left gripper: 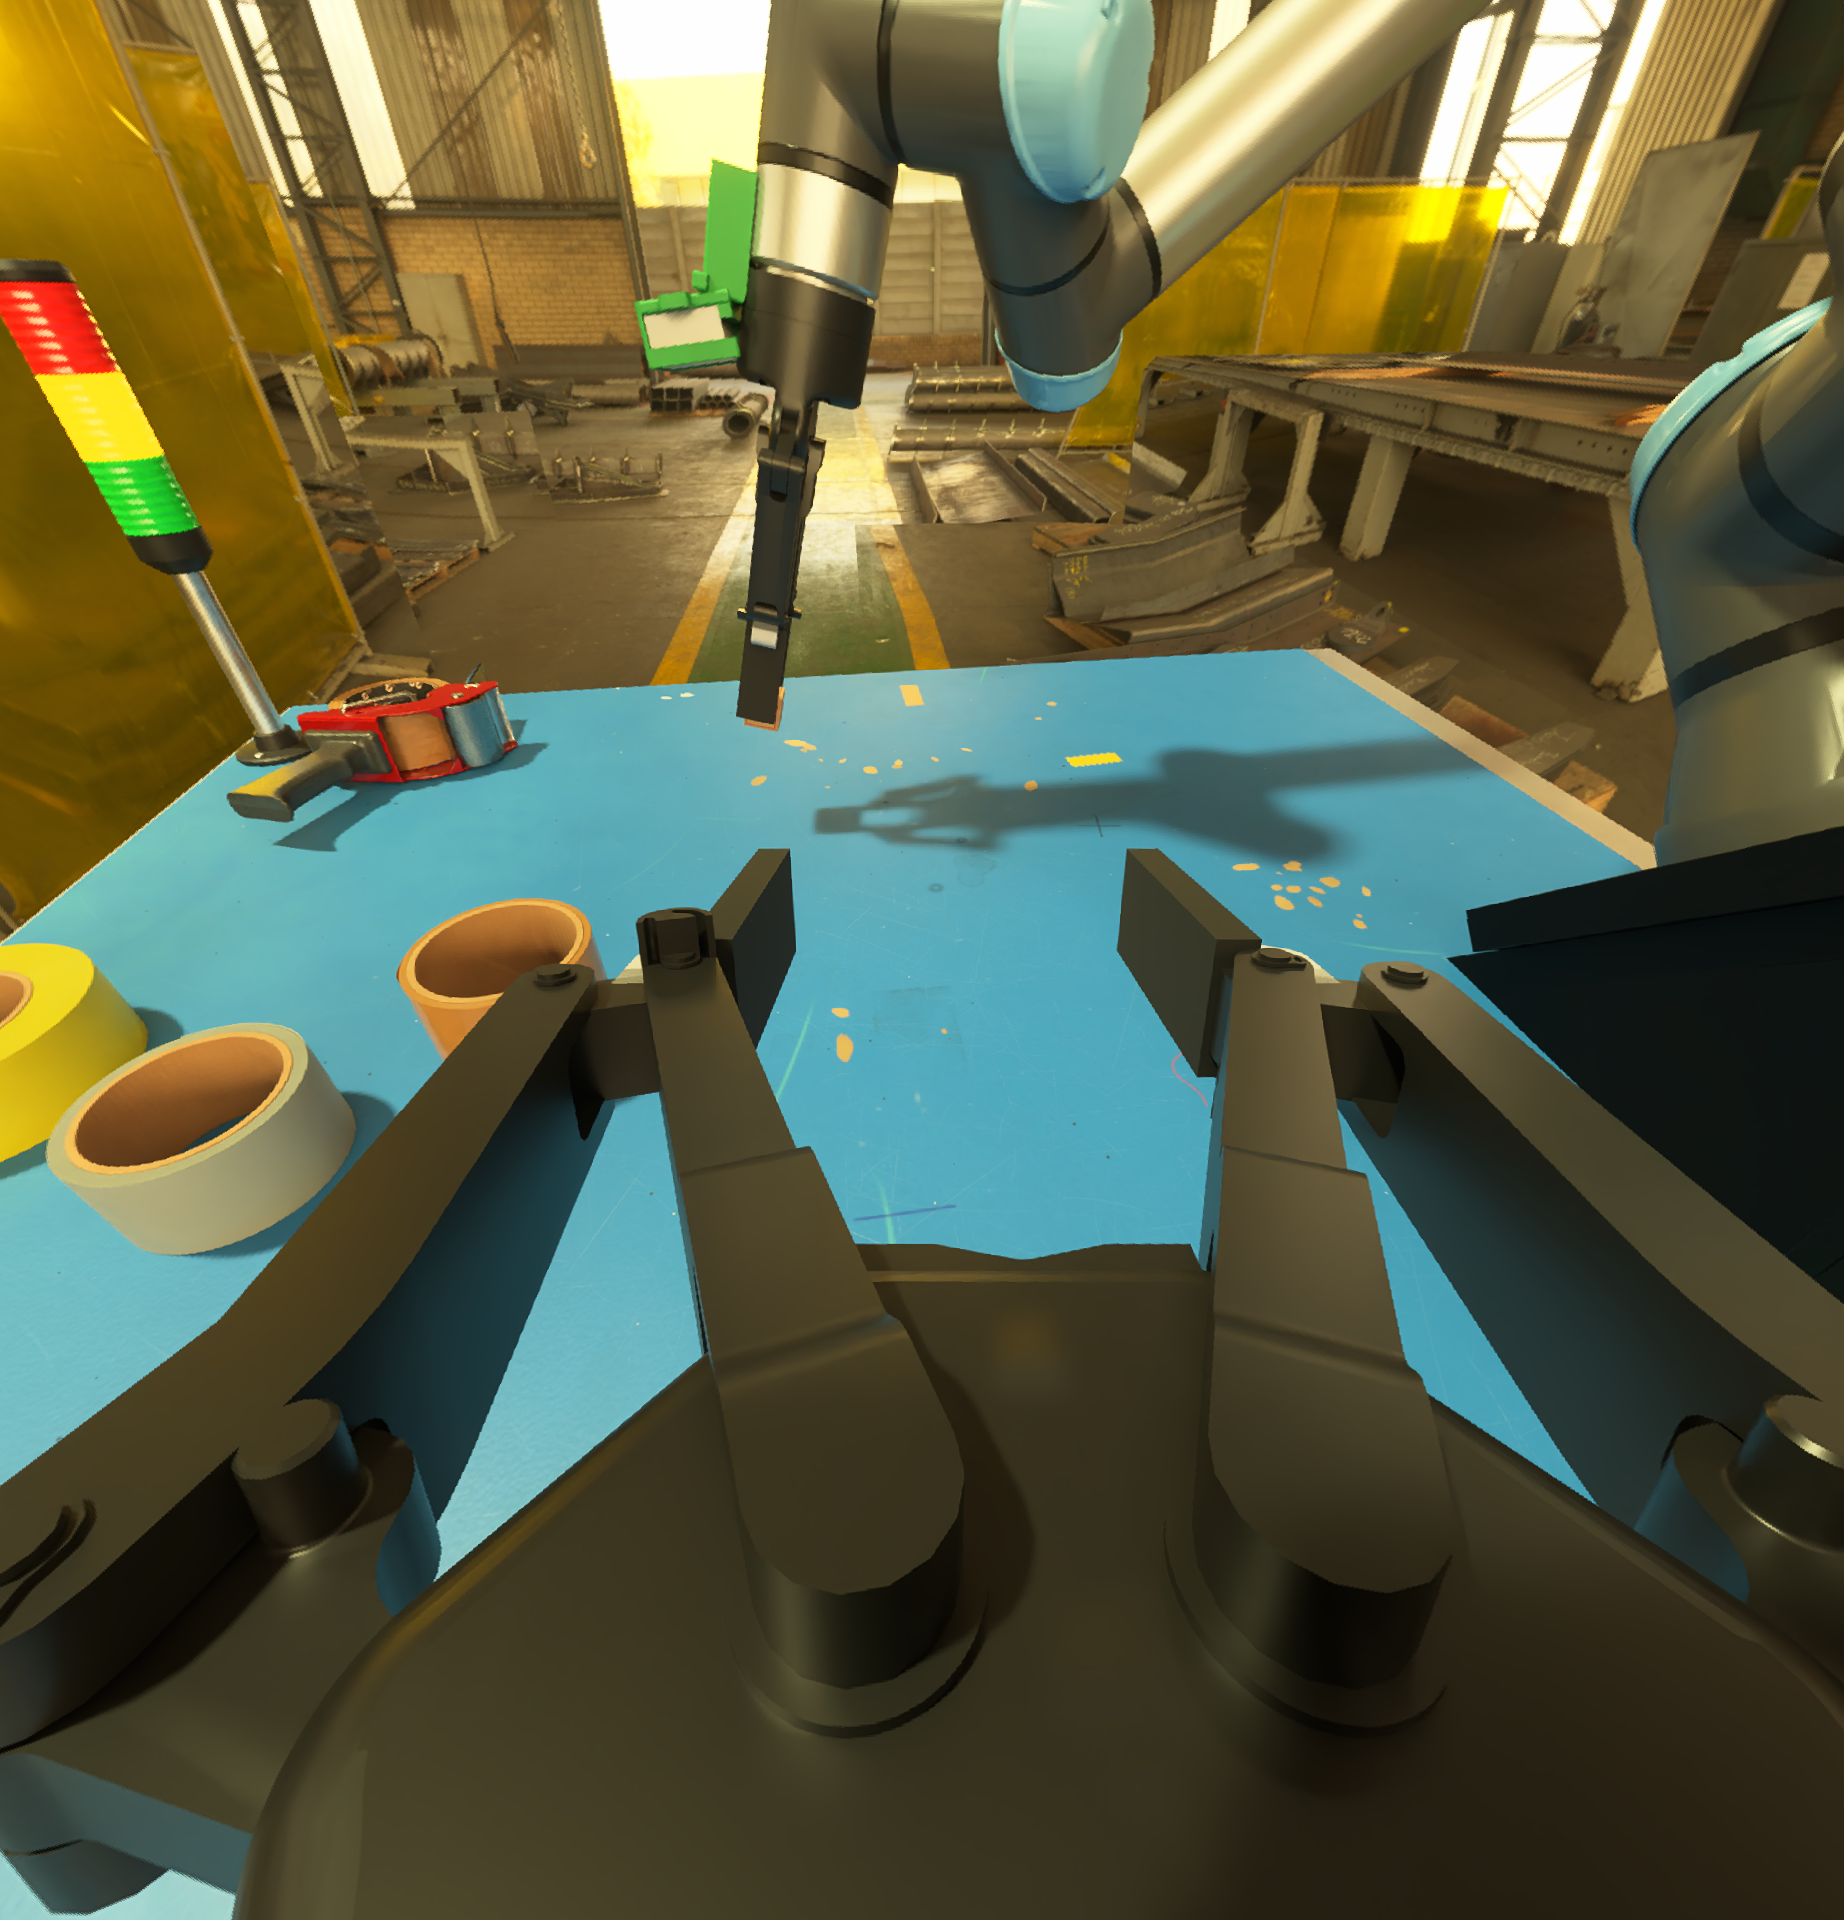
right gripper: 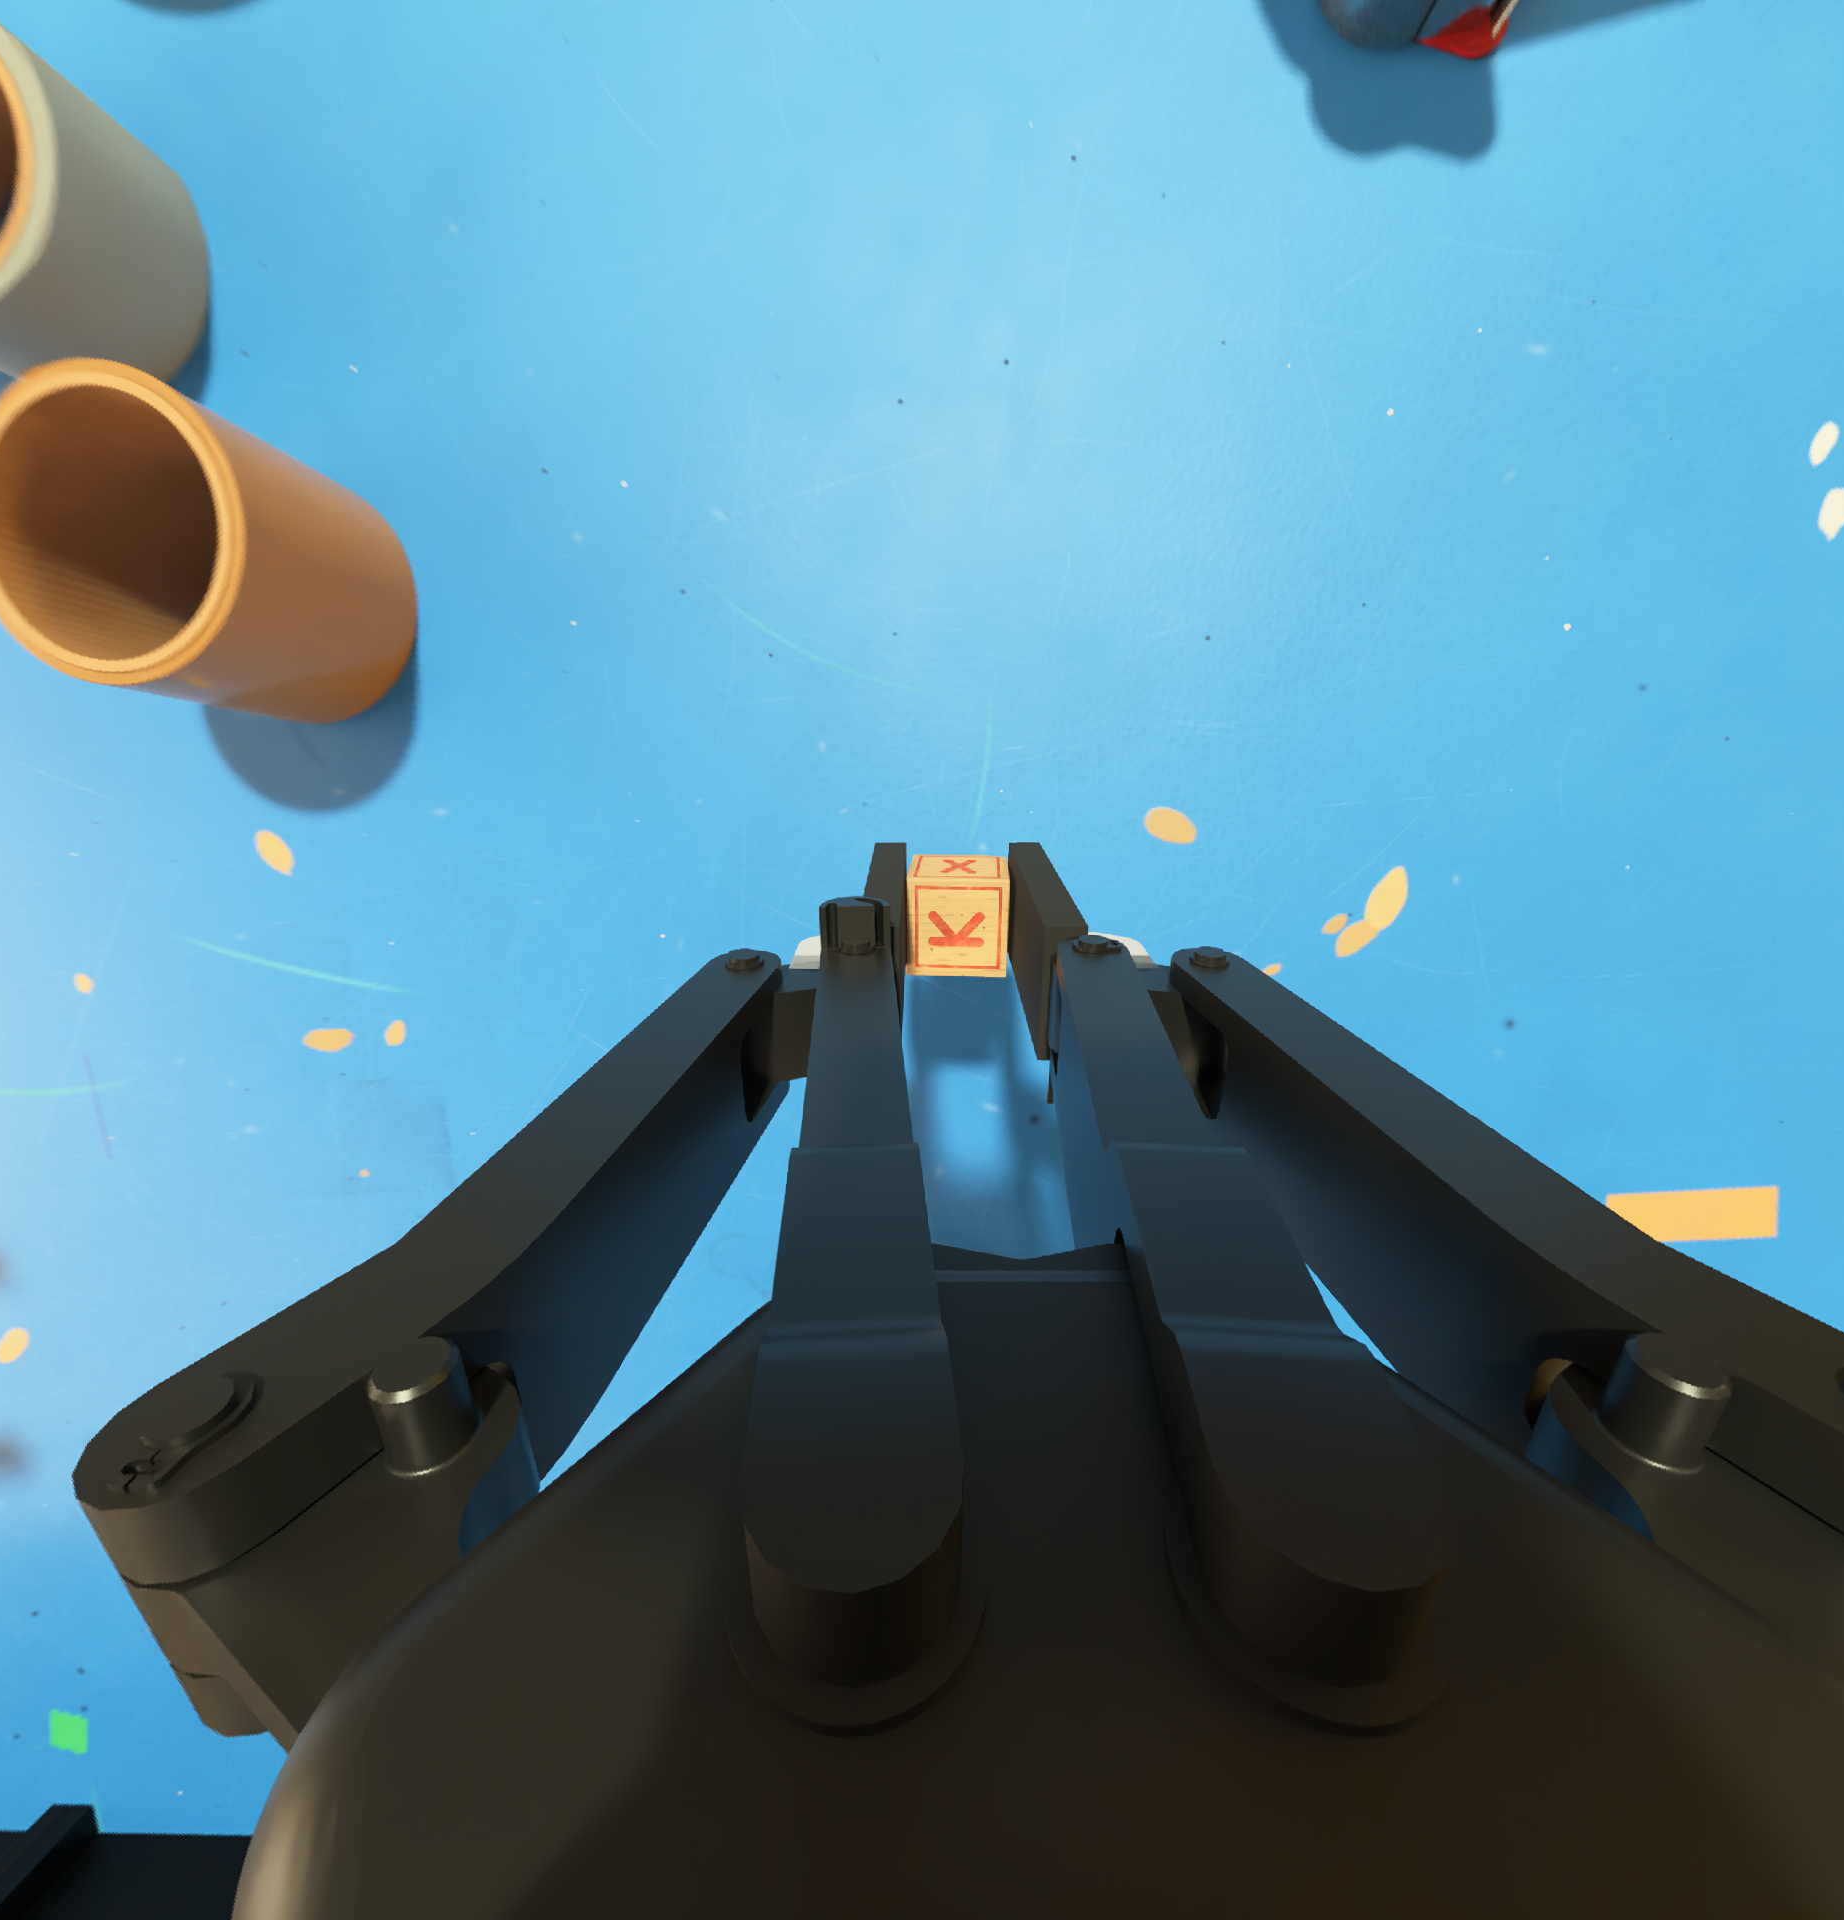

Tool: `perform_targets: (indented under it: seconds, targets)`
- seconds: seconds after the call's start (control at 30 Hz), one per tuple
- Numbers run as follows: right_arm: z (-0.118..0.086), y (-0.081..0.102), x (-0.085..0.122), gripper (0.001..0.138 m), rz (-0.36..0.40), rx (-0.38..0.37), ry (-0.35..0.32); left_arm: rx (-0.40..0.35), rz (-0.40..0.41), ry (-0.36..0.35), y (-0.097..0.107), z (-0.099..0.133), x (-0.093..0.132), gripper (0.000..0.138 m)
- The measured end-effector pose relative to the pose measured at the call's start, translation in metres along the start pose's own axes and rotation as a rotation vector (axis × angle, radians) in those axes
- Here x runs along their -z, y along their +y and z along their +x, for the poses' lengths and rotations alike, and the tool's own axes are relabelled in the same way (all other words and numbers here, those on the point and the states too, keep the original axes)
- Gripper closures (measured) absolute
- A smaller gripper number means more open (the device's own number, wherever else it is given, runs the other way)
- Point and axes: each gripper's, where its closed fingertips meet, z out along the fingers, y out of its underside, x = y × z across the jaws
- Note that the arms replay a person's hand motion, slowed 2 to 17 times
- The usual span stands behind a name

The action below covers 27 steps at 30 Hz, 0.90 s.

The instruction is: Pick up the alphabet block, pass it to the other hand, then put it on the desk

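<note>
Wooden and pale, with red markings on its faces, the alphabet block (right gripper: 956,914) sits clamped between the two pads of the right pincer (right gripper: 956,899), which points straight down at the blue tabletop (right gripper: 1105,468). The block does not touch the surface under it. In the left wrist view the same right pincer (left gripper: 762,712) shows far ahead, edge-on, with a sliver of the block (left gripper: 771,711) at its tip, low over the far part of the tabletop (left gripper: 949,1039).

The left pincer (left gripper: 957,940) has its pads wide apart with nothing between them, above bare blue surface. Left of its pads stand a brown cardboard tube (left gripper: 497,961), a grey tape roll (left gripper: 206,1132) and a yellow tape roll (left gripper: 35,1039). Farther ahead and to the left lie a red tape dispenser (left gripper: 409,732) and a signal light pole (left gripper: 118,457) banded red, yellow and green. From the right pincer, the brown tube (right gripper: 185,540) and grey roll (right gripper: 76,208) lie ahead and to the left, well apart from the block.
</note>
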Motion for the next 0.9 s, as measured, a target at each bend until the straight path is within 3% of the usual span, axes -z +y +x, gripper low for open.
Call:
perform_targets:
  seconds: [0.37, 0.9]
  targets:
    - [0.016, 0.005, -0.033, 0.113, -0.092, 0.027, 0.075, 0.003, -0.026, 0.012, 0.007, -0.003, -0.001, 0.064]
    - [0.024, 0.011, -0.063, 0.113, -0.159, 0.017, 0.087, 0.011, -0.049, 0.012, 0.016, -0.01, -0.001, 0.078]
